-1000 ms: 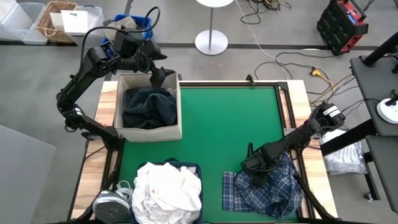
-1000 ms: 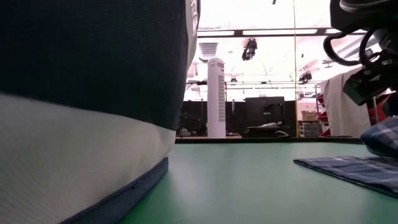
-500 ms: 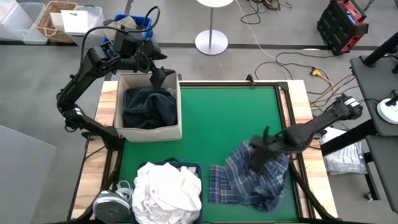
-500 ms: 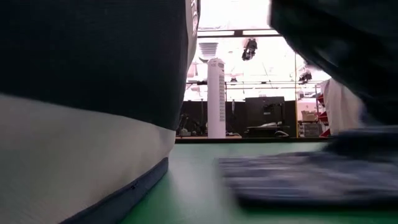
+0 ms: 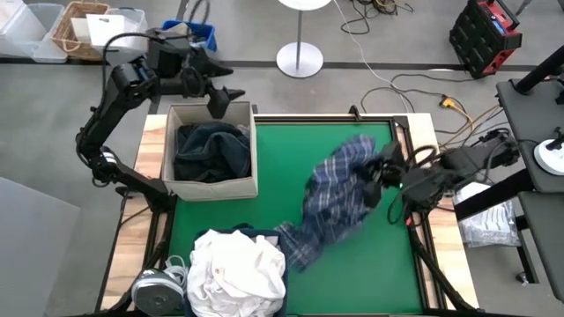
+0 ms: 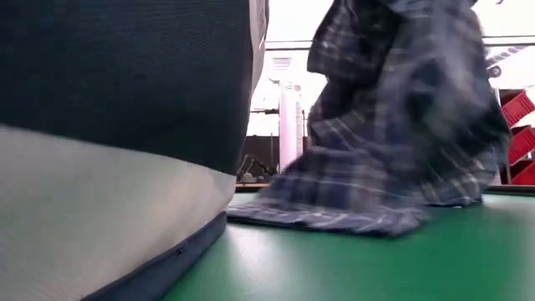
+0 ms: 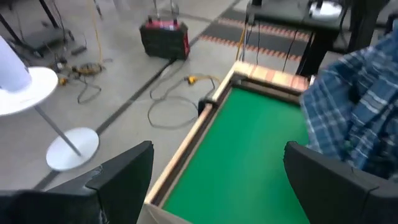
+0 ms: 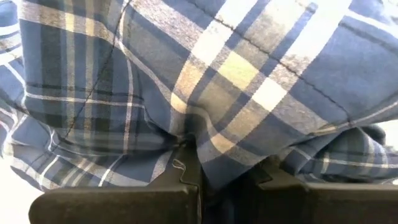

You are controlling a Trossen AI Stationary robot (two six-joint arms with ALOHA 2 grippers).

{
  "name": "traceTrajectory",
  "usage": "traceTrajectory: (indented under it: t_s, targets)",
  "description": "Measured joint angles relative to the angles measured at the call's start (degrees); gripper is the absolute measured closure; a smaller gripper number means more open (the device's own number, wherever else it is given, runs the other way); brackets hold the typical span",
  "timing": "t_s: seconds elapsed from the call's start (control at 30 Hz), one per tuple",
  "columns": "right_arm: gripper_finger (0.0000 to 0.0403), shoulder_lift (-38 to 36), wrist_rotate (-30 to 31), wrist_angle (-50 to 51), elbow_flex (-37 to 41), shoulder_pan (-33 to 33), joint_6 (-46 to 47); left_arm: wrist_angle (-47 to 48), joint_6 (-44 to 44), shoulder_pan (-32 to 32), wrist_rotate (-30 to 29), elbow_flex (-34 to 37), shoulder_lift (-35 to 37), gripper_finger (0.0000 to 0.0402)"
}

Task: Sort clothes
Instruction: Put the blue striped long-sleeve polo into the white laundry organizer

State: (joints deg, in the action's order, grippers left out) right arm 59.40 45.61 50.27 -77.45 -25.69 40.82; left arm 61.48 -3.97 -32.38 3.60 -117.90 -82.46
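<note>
The blue-and-white plaid shirt (image 5: pixel 333 198) hangs from my right gripper (image 5: pixel 374 173) over the right half of the green mat (image 5: pixel 291 150). Its lower end (image 5: pixel 295 246) trails on the mat, which also shows in the low view (image 6: pixel 334 219). Dark clothes (image 5: pixel 210 151) lie in the cardboard box (image 5: pixel 254 163) at the far left. White clothes (image 5: pixel 238 269) are heaped in a blue bin at the near left. My left gripper (image 5: pixel 222 99) hovers open above the box's far rim, with nothing between its fingers (image 7: pixel 127 171). My right gripper pinches a bunched fold of the plaid shirt (image 8: pixel 199 140) between its two fingers, several layers thick. It comes at the shirt about level from the table's right side. The held end is lifted clear; the shirt slants down toward the near left and its lower end rests on the mat.
A grey and white object (image 5: pixel 154 286) sits at the near left corner beside the white heap. Wooden strips (image 5: pixel 423 141) border the mat. The mat's far middle lies bare. Bins and a basket (image 5: pixel 75 31) stand on the floor beyond the far left.
My right gripper has risen and gone toward the table's far edge, holding the plaid shirt. The shirt, flat at the near right a second ago, is now lifted and drawn out long, with only its lower end dragging on the mat toward the middle.
</note>
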Motion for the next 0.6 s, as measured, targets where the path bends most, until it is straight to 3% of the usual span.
traceTrajectory:
  t_s: [0.1, 0.37, 0.6]
  targets:
    - [0.037, 2.2, 3.8, -1.1, -6.4, 2.0, -10.2, 0.0, 0.0, 0.0, 0.0, -3.9, 0.0, 0.0068]
    - [0.037, 8.2, 3.8, -16.4, -18.6, 10.7, -35.2, 2.6, 0.0, 0.0, 0.0, -13.1, 0.1, 0.0068]
    - [0.037, 14.9, -6.3, -32.8, -28.3, 16.7, -51.3, 6.7, 0.0, 0.1, 0.1, -16.5, 0.1, 0.0068]
